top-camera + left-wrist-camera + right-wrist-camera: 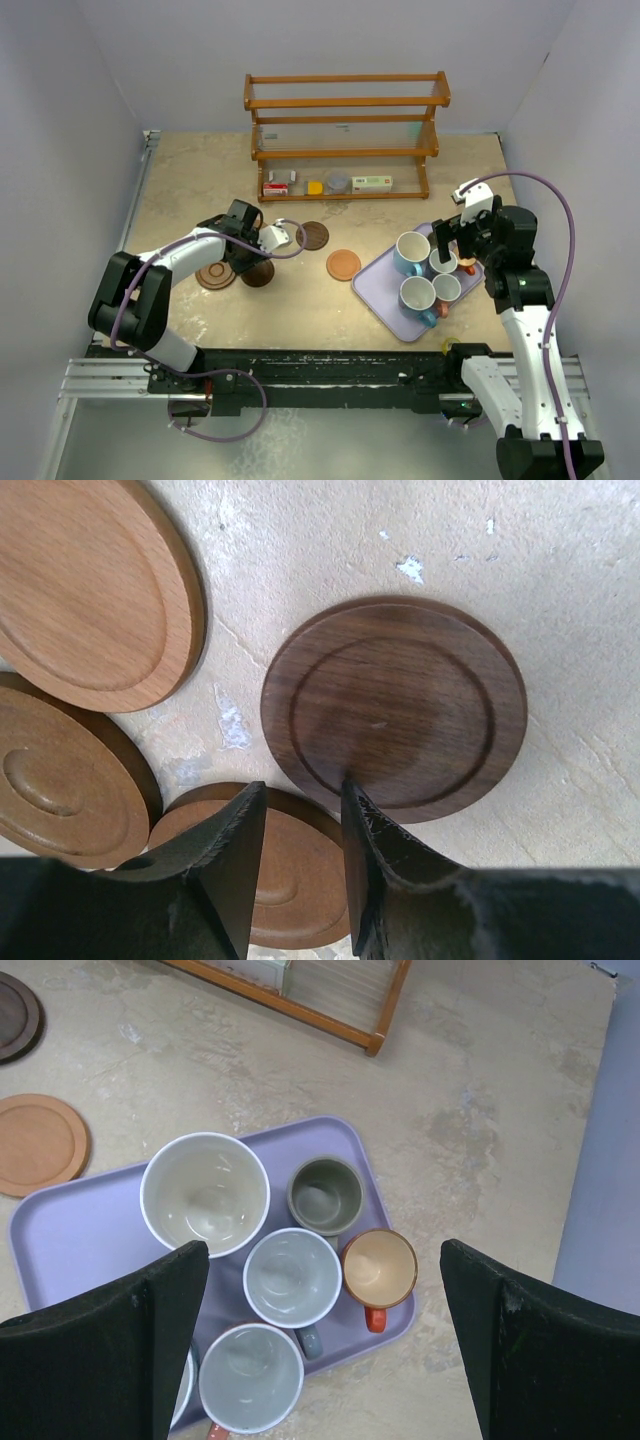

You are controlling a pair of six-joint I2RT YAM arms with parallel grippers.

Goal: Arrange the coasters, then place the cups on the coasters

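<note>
While left claw (300, 786) hovers, dark coaster (400, 700) underneath

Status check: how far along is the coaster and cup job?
Early. Nothing finished: coasters lie loose on the table, no cup on any. In hand: left gripper, open and empty, hovers over a cluster of four. Left: arranging them, then moving the cups, all on the lavender tray under the open right gripper.

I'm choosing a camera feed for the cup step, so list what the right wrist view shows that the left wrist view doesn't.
Only right wrist: mugs on a lavender tray, and the corner of a wooden rack. Only left wrist: four coasters close up, including a dark coaster at the left claw tips. Both: beige table with wooden coasters on it.
</note>
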